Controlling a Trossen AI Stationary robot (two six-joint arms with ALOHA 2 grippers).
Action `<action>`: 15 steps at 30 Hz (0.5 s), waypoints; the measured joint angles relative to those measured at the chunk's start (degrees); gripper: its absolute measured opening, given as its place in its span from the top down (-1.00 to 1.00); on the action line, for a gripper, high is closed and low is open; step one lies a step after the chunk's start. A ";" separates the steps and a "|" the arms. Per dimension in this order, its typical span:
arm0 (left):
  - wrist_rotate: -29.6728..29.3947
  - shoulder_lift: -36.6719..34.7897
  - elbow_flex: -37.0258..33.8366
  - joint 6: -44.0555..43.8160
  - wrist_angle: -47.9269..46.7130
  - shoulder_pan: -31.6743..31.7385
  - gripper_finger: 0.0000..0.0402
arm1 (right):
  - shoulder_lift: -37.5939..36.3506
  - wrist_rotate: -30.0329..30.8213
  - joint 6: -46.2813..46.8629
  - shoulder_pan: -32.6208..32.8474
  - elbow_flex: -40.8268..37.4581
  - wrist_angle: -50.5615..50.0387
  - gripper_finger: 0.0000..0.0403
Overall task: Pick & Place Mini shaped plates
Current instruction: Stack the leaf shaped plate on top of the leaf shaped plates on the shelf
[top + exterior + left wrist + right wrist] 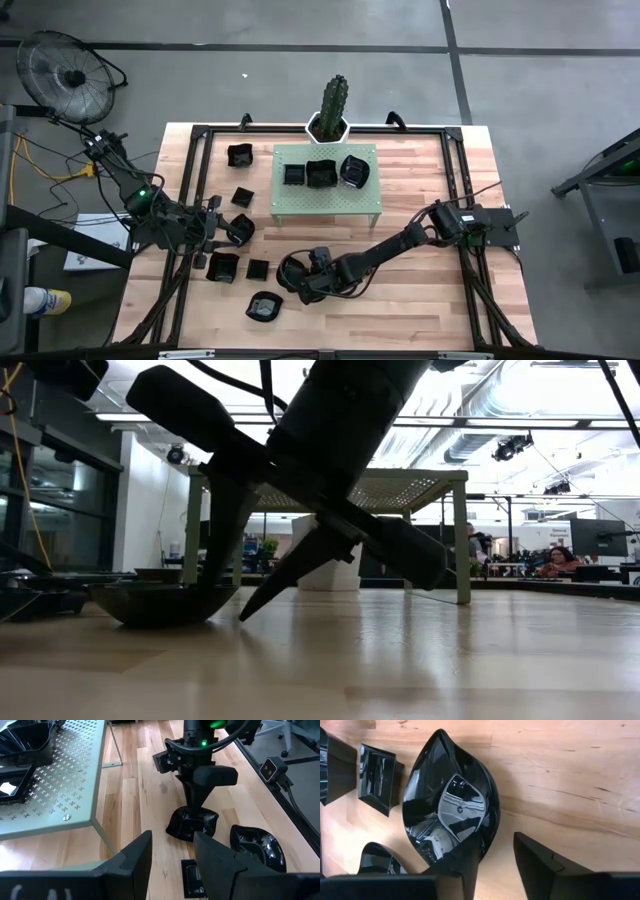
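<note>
Three plates (320,173) already sit on the green perforated stand (290,207) at the far middle of the tabletop (430,290); the rest lie loose on the wood to the stand's left and near side. Judged from this layout, the task is under way, with most of the plates left to move.

The right gripper (300,283) works at a leaf-shaped plate (293,268) near the stand's front edge. The right wrist view shows one finger (470,870) over the rim of that plate (452,805) and the other finger out on bare wood, the jaws partly open astride the rim, not clamped. The plate rests on the tabletop.

The left gripper (228,232) waits at the left among the loose plates, jaws apart and holding nothing.

The low view alone shows the plate (155,603) flat on the wood, not lifted. The left wrist view alone shows the right arm (202,775) standing over the plate (192,824), with another plate (257,847) beside it. A cactus (333,100) stands beyond the stand.
</note>
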 joint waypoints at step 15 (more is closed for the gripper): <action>0.16 0.00 0.00 -0.42 0.02 0.02 0.29 | -0.02 0.08 -1.15 0.11 0.00 0.20 0.94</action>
